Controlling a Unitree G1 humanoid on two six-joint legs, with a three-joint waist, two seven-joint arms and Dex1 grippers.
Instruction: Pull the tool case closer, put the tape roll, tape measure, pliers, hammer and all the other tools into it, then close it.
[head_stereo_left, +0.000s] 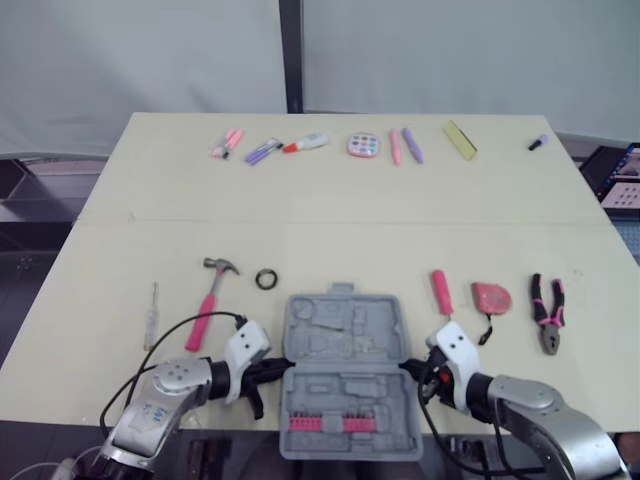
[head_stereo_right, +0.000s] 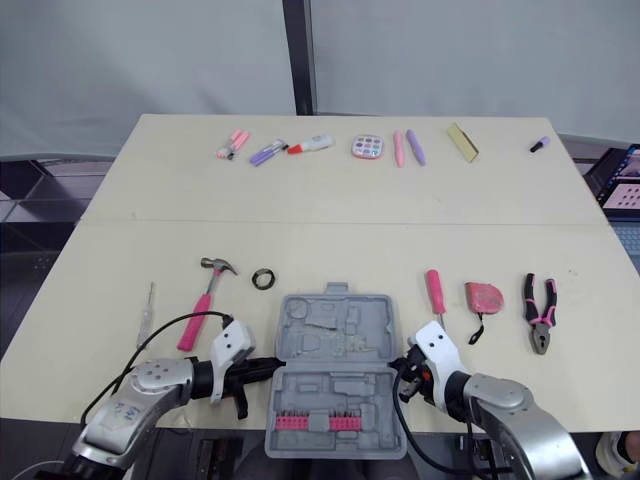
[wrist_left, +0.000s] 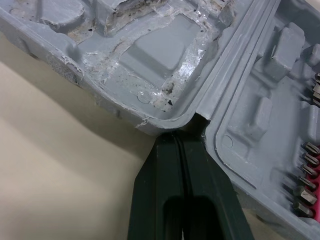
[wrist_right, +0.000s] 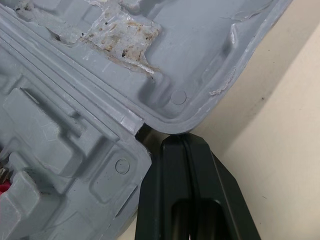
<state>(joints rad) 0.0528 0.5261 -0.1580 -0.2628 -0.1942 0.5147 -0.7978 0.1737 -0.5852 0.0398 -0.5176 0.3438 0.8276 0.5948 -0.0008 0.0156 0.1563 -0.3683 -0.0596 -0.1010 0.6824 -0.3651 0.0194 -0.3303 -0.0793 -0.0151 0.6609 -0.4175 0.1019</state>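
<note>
- The tool case (head_stereo_left: 343, 375) lies open and flat at the near edge of the table (head_stereo_left: 330, 230). Its long axis runs away from the robot, with the lid half farther off.
- The left gripper (head_stereo_left: 280, 366) has its fingers pressed together, tips at the case's left hinge notch.
- The right gripper (head_stereo_left: 408, 368) is likewise closed, at the right notch.
- The hammer (head_stereo_left: 210, 300) lies left of the case, head pointing away.
- The pliers (head_stereo_left: 548, 312) lie far right, nose toward the robot.
</note>
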